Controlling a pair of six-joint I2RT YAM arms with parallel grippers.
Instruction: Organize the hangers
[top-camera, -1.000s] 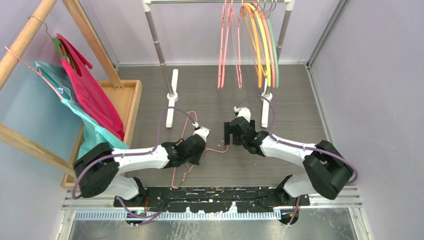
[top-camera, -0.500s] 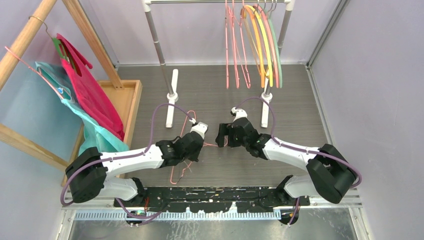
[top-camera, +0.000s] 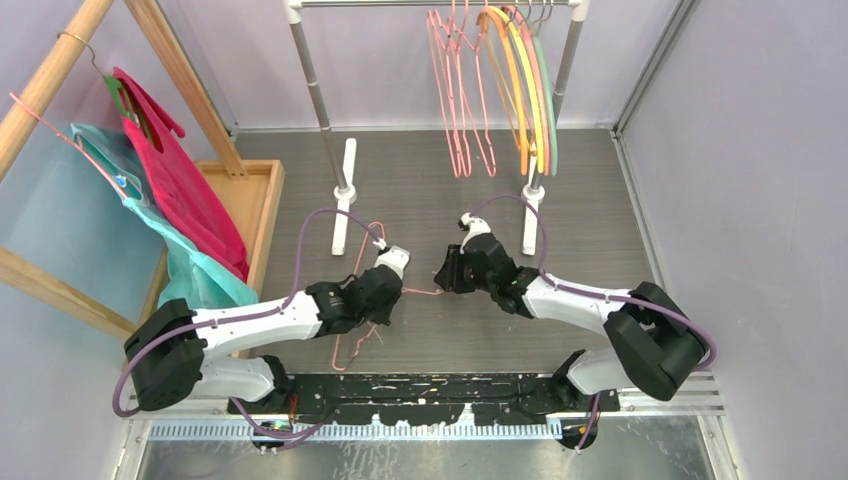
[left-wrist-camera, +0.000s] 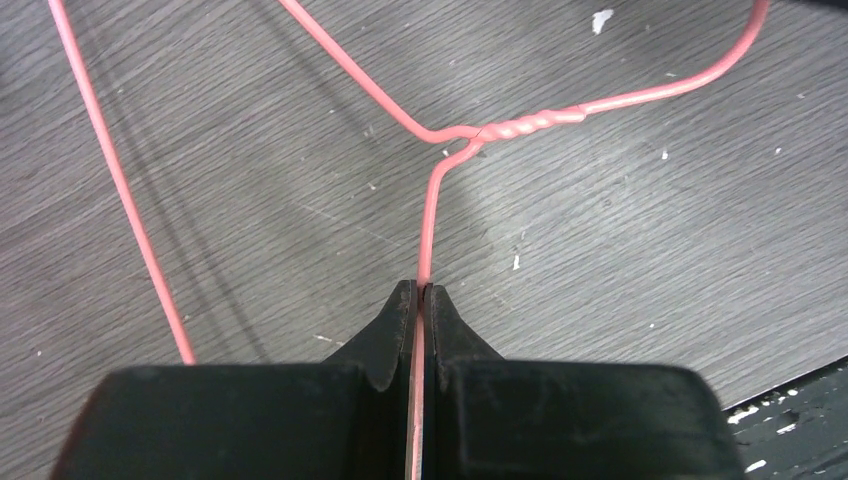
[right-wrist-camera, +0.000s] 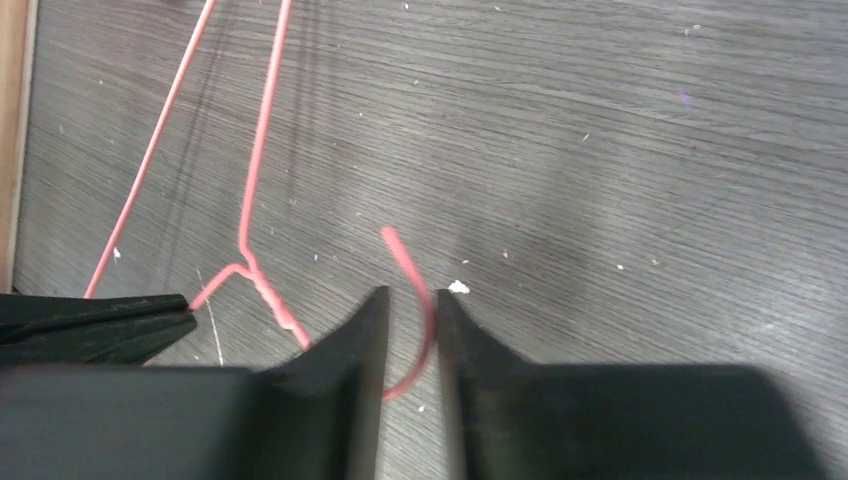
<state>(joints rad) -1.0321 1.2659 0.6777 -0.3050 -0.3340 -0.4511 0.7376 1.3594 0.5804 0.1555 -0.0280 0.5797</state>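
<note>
Nearest, at 6 o'clock on the grey wood-grain table (top-camera: 600, 200), one pink wire hanger (left-wrist-camera: 525, 123) spans the gap between both arms; its triangle trails toward 7 o'clock.

Left gripper (left-wrist-camera: 420, 290): jaws pinched tight on the hanger's shoulder wire, just below the twisted neck.

Right gripper (right-wrist-camera: 408, 300): fingers (right-wrist-camera: 350, 340) narrowed on either side of the hanger's hook (right-wrist-camera: 412, 265). A small gap shows, so the hook is only enclosed, not yet clamped.

At 9 o'clock: wooden tray (top-camera: 262, 200). At 10 o'clock: magenta and teal garments (top-camera: 180, 190) on a wooden frame (top-camera: 50, 70).

At 12 o'clock: metal rack (top-camera: 312, 80). Pink wire hangers (top-camera: 455, 90) hang from its rail. Toward 1 o'clock hang thicker orange, yellow, pink and grey-green hangers (top-camera: 530, 90), bunched near the right post.
</note>
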